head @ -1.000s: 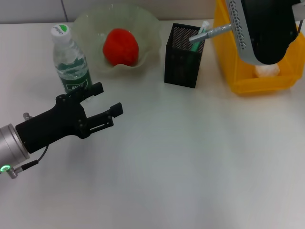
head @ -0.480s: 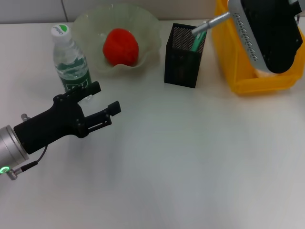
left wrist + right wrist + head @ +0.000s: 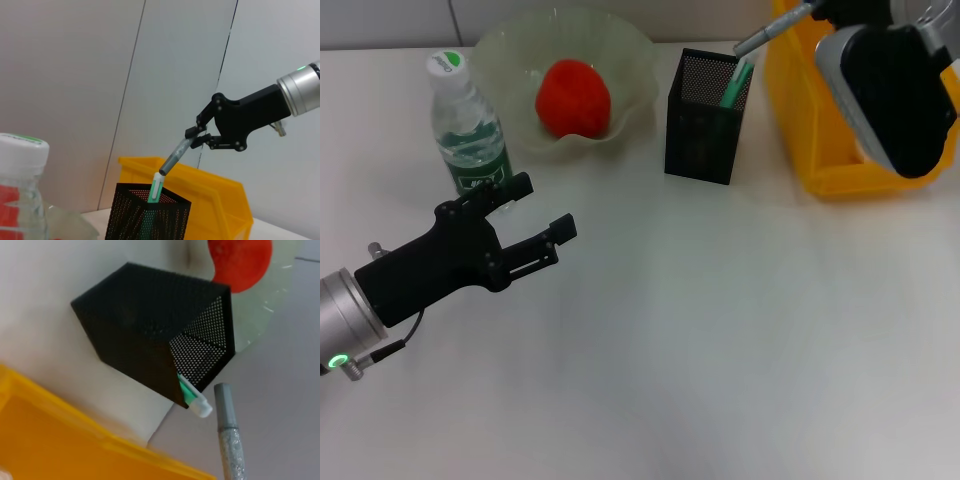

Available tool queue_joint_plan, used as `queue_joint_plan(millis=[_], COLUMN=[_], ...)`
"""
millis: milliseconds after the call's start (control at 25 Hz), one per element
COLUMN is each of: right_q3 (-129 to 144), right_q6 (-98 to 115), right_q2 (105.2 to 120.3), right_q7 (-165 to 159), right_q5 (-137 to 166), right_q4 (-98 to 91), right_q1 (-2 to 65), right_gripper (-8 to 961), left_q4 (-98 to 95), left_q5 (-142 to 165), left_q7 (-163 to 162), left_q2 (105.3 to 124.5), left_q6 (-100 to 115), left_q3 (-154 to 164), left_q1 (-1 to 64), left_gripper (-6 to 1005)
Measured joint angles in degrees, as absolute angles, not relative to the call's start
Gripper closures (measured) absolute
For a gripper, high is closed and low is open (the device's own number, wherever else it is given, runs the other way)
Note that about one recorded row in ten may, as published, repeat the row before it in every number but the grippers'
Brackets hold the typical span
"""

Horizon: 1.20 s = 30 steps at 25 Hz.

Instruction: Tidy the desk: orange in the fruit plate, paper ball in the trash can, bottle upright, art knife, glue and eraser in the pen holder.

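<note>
My right gripper [image 3: 825, 10] [image 3: 198, 137] hangs above the black mesh pen holder [image 3: 703, 118] [image 3: 150, 215] [image 3: 150, 347], shut on a grey pen-shaped art knife [image 3: 772, 30] [image 3: 175, 157] [image 3: 229, 435]. The knife's lower tip is over the holder's back right corner, clear of the rim. A green and white stick [image 3: 735, 84] [image 3: 192, 397] leans inside the holder. The orange [image 3: 574, 96] lies in the pale fruit plate [image 3: 632, 58]. The bottle [image 3: 468, 125] [image 3: 20, 190] stands upright. My left gripper [image 3: 545, 205] hovers open just in front of the bottle. Paper ball and eraser are hidden.
A yellow bin [image 3: 840, 175] [image 3: 220, 195] stands to the right of the pen holder, partly covered by my right arm. The white tabletop [image 3: 720, 340] stretches in front of everything.
My right gripper has dipped slightly and moved sideways, shifting the art knife's tip above the pen holder. The left arm has barely shifted.
</note>
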State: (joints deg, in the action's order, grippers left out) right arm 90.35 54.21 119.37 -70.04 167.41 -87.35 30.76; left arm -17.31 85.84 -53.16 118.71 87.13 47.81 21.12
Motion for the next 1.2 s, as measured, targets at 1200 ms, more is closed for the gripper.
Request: queue_joint_plan(millis=[1200], right_q3=[102.44], right_q6=[30.68], right_q2=[119.62], right_q7=[-55.35], right_q5=[167.26], right_q4=[-78.15], right_q1=[25.94], right_gripper=[722], left_q4=[-16.96], left_q5=[85.37], left_q7=[-51.14], left_q2=[118.74], left_q6=[85.51], left_q3=[47.81], left_q1=[21.18], left_gripper=[140])
